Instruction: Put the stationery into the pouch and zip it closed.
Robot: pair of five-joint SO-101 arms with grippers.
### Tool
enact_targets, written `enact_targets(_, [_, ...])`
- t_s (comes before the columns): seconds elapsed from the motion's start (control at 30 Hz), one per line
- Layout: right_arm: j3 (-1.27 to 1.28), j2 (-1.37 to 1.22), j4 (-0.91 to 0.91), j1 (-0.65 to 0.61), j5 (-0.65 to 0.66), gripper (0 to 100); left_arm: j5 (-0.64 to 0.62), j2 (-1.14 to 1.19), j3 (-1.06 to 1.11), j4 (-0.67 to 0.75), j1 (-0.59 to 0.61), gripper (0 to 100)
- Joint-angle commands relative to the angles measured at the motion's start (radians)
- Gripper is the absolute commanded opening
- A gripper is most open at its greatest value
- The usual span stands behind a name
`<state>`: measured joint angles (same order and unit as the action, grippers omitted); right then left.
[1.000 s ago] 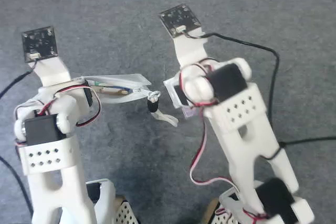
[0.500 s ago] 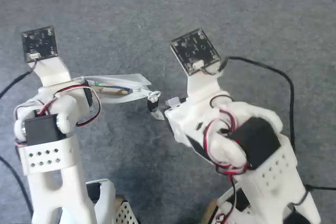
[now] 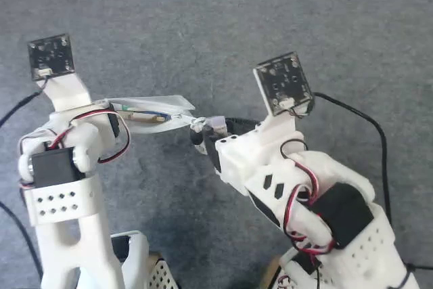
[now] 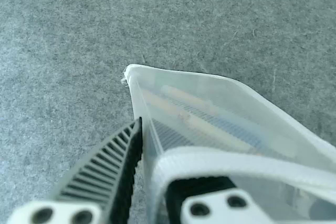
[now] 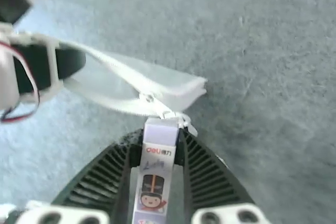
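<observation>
OP: R arm has raised its gripper a little vs. 1 s ago. Its wrist cam has moved from 12 o'clock of the arm base toward 3 o'clock in the high view. The right gripper [image 5: 159,136] has closed in on the zip end of the pouch [image 3: 169,106]. L arm and pouch: no shift.

REF: Grip status?

OP: Right gripper pinches a small labelled block [image 5: 154,174], eraser type, jaws pressed on its two long sides. Left gripper [image 4: 147,140] pinches the pouch at its far end; pouch appears held up off the grey table [image 3: 338,45].

REF: Block position?

OP: High view: at 3 o'clock of the pouch, nose just beside the zip pull [image 5: 169,115]. Block is outside the pouch.

REF: Step in hand?

OP: Judged: insertion of the block. Zip step not yet begun.

REF: Pouch contents?

OP: Clear wall shows long items [image 4: 199,121], pen/pencil type, lying lengthwise. Nothing else id'd inside.

REF: Mouth open?

OP: Zip tape bows out near the left gripper, so open at that end. At the block end, cannot tell how wide.

REF: Next move reqs?

OP: Judged:
1. Line the block's nose up w/ the gap beside the pull, not the tape.
2. Push toward 9 o'clock until the block is inside.
3. Spread the jaws only after that, else the block drops to the table.
4. L grip must hold firm against the push.
</observation>
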<state>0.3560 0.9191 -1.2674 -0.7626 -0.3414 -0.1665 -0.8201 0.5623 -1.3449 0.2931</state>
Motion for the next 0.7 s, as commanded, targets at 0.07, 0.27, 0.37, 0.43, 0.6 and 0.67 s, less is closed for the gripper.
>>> enact_targets(0.07, [0.12,0.099,0.205,-0.012,-0.071,0.7,0.014,-0.046,-0.031,0.025,-0.003,1])
enact_targets(0.27, [0.284,0.182,0.415,-0.012,-0.094,0.7,0.014,-0.046,-0.031,0.026,-0.005,1])
enact_targets(0.37, [0.353,0.216,0.501,-0.012,-0.094,0.7,0.014,-0.046,-0.031,0.026,-0.005,1])
enact_targets(0.43, [0.387,0.231,0.545,-0.012,-0.094,0.7,0.014,-0.046,-0.031,0.026,-0.005,1])
enact_targets(0.6, [0.445,0.251,0.648,-0.012,-0.091,0.7,0.014,-0.046,-0.03,0.026,-0.005,1])
enact_targets(0.67, [0.462,0.251,0.693,-0.012,-0.089,0.7,0.014,-0.046,-0.03,0.026,-0.005,1])
